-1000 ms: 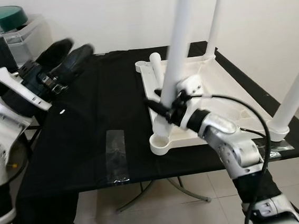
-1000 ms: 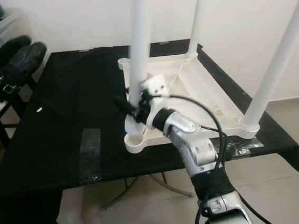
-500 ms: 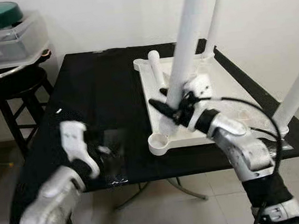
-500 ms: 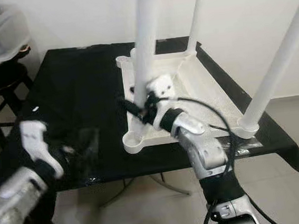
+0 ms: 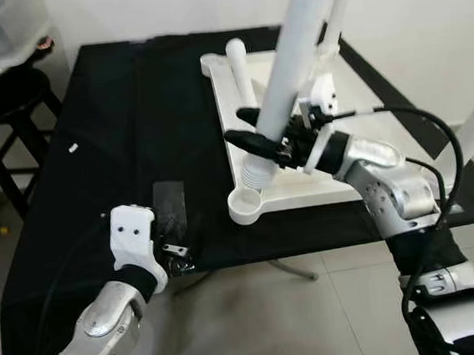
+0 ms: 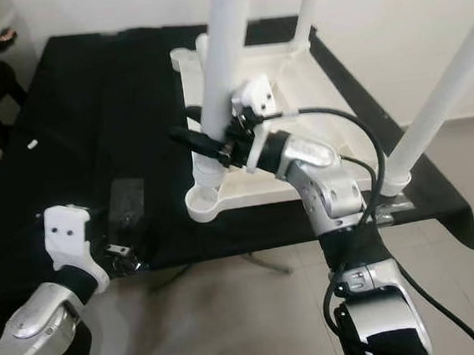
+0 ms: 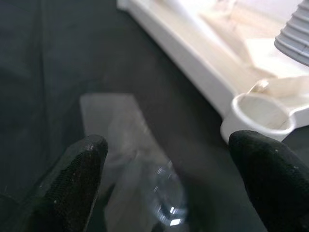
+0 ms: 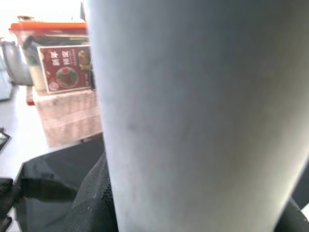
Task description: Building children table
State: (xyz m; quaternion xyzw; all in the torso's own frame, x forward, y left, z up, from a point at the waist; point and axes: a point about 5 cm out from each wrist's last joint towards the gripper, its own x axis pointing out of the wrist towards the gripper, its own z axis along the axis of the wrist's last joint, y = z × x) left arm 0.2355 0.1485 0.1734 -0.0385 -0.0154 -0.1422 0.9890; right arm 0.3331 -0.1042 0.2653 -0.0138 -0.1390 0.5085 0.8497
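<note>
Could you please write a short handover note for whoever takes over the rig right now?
Right gripper: shut on the white leg, held tilted, its ribbed end just above the empty near corner socket.
Left gripper: open, hovering over the clear tape strip near the black table's front edge.
Tabletop: lies upside down on the black table.
Done: two legs stand in the right-hand sockets.
Left: seat the held leg; one more leg lies on the tabletop by the far corner.

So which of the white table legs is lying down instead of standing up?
The short white plastic leg lying flat inside the upturned white tabletop, near its far left corner; two others stand upright, and the third is held tilted in the right gripper.
</note>
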